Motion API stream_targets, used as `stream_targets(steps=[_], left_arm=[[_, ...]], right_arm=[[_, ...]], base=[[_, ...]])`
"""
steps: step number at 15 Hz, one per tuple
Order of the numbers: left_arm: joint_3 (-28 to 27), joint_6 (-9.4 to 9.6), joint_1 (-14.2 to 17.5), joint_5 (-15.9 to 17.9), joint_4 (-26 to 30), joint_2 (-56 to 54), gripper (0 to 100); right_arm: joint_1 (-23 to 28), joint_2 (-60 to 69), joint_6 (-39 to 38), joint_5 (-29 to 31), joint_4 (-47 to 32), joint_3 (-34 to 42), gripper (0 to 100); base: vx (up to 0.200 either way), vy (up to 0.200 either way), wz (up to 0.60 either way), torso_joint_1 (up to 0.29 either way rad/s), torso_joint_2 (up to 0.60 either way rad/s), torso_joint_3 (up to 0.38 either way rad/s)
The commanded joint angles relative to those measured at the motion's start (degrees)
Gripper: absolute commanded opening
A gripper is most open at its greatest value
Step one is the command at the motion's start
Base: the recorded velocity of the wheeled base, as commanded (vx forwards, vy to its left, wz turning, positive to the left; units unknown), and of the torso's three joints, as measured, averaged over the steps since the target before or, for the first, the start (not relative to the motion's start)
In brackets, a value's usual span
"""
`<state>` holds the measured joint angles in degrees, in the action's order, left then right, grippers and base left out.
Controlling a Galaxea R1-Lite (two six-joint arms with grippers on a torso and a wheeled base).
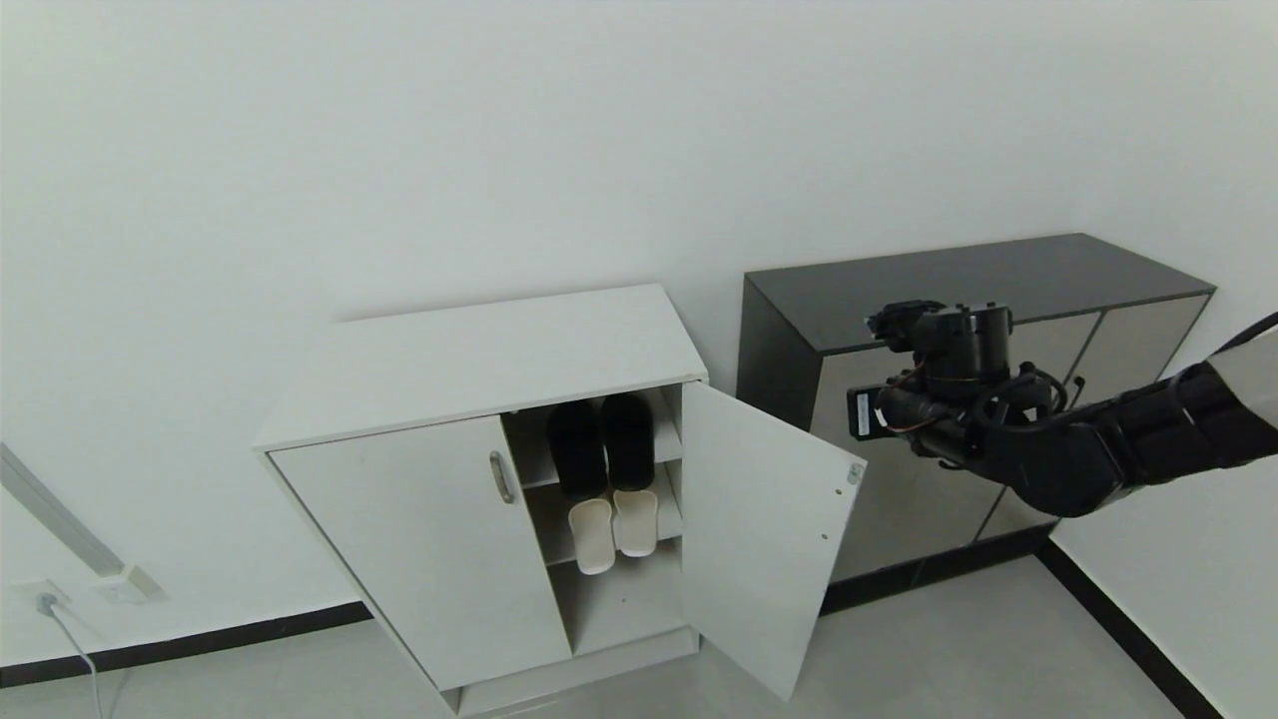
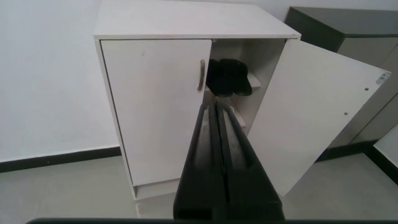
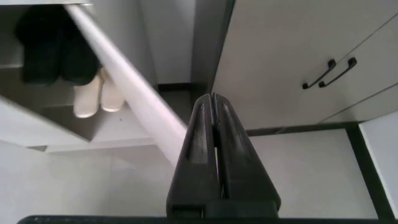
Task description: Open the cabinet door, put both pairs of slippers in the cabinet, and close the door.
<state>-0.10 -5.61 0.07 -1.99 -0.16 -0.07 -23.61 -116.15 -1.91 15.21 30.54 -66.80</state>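
Note:
The white cabinet [image 1: 479, 359] stands against the wall with its right door [image 1: 764, 529] swung open and its left door [image 1: 429, 559] closed. Inside, a black pair of slippers [image 1: 602, 444] lies on the upper shelf and a white pair [image 1: 614, 524] on the shelf below. My right gripper [image 1: 865, 411] hangs shut and empty just right of the open door's outer edge [image 3: 134, 93]. The right wrist view shows both pairs, black [image 3: 53, 53] and white [image 3: 96, 96]. My left gripper [image 2: 216, 102] is shut and empty, in front of the cabinet opening, with the black slippers [image 2: 229, 76] beyond it.
A dark-topped cabinet [image 1: 978, 275] with grey doors and black handles [image 3: 329, 71] stands right of the white one, behind my right arm. A wall socket with a cable [image 1: 40, 599] sits low on the left. Bare grey floor [image 1: 949, 659] lies in front.

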Motion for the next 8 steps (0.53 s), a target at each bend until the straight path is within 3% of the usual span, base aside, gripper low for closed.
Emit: stream_targets(steps=[1,8], left_arm=[[0.01,-0.02,0.01,-0.03,-0.02,0.07,0],[0.01,-0.02,0.01,0.05,-0.02,0.07,0]], right_arm=[[1.64,-5.49,-0.02,-0.45,0.05,-2.72,0],[4.01,-11.99,-0.63,-1.33,0.58,-5.44,0]], base=[[0.000,0.000,0.00,0.000,0.00,0.000],[0.000,0.000,0.00,0.000,0.00,0.000]])
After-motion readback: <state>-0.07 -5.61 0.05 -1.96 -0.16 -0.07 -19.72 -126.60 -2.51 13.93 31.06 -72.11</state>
